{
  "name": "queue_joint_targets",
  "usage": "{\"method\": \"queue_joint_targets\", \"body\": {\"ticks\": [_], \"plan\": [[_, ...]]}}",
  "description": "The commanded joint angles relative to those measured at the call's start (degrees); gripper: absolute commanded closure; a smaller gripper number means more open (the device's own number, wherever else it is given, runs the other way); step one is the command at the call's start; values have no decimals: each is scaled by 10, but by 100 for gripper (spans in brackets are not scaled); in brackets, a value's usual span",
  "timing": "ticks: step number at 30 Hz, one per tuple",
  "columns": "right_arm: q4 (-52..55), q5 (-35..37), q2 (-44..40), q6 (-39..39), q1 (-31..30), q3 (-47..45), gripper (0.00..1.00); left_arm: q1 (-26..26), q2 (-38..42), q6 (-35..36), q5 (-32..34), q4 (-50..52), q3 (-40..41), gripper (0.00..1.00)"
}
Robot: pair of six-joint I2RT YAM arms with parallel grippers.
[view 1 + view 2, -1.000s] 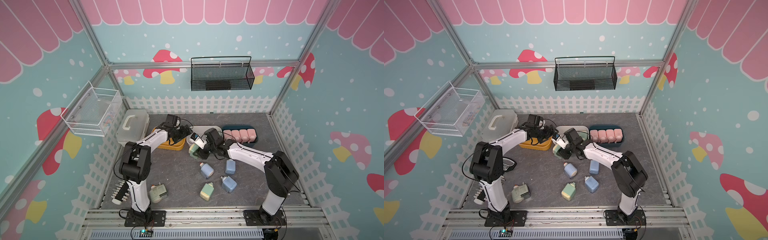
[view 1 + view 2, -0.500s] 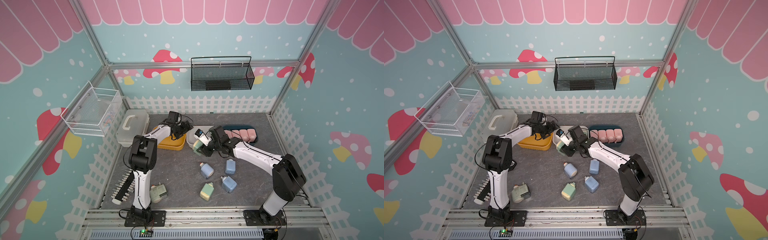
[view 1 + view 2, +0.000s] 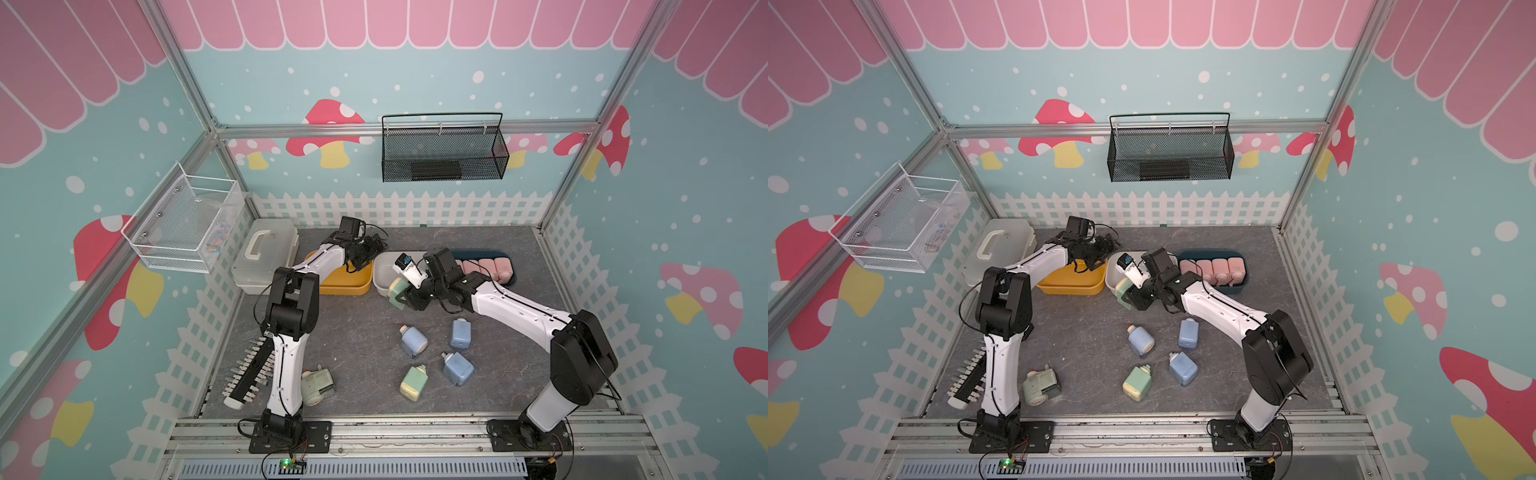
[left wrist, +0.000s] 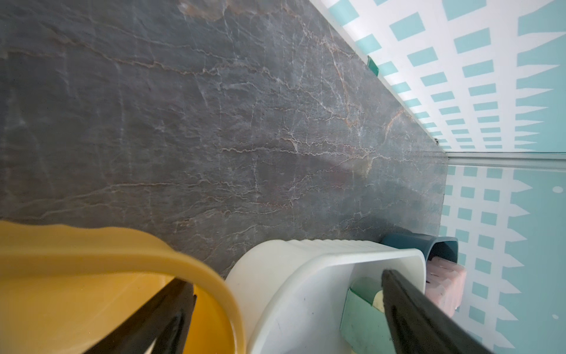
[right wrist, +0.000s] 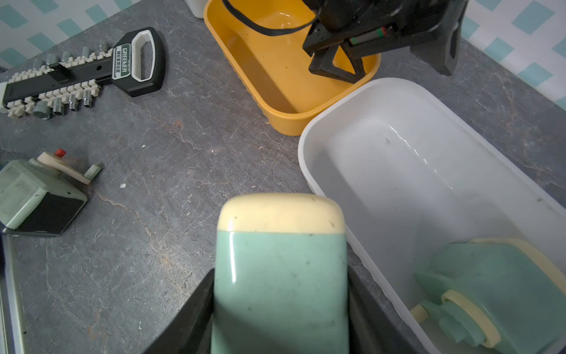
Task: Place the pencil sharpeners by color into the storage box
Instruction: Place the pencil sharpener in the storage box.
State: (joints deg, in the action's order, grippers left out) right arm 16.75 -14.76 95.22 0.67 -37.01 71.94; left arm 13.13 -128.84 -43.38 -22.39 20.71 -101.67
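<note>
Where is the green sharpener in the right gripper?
In both top views the green sharpener is clamped in the right gripper at the white bin's front edge, next to the yellow bin.

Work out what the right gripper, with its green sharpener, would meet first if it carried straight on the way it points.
Probably the bare grey tabletop, just beside the corner of the white tub; the held green sharpener would touch first. Depth is unclear.

A robot lab cell: aluminium frame (image 3: 540, 126), mushroom-printed walls (image 3: 685, 216), left arm (image 3: 284, 365) and right arm (image 3: 519, 311) bolted to a rail (image 3: 415, 430).
</note>
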Motion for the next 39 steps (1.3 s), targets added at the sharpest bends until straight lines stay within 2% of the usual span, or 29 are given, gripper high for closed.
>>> {"method": "queue_joint_targets", "body": {"ticks": [1,5,9,12,19,24,31,39], "plan": [[6,49,-4,-50,9,37,100,-4,6,-7,-13,4,-3,5],[13,55,14,-89,14,58,100,-6,31,5,-4,4,27,5],[37,56,45,-115,14,97,100,-11,53,6,-22,3,47,5],[39,88,61,-152,14,114,100,-11,72,0,-40,-12,60,5],[83,197,105,-233,15,179,100,-11,95,5,-37,-17,78,5],[124,253,155,-273,14,227,100,-11,98,-2,-73,-22,87,5],[131,280,192,-300,12,263,100,-11,137,21,-39,-16,126,5],[197,395,263,-322,-10,347,100,-11,173,45,-14,0,159,5]]}}
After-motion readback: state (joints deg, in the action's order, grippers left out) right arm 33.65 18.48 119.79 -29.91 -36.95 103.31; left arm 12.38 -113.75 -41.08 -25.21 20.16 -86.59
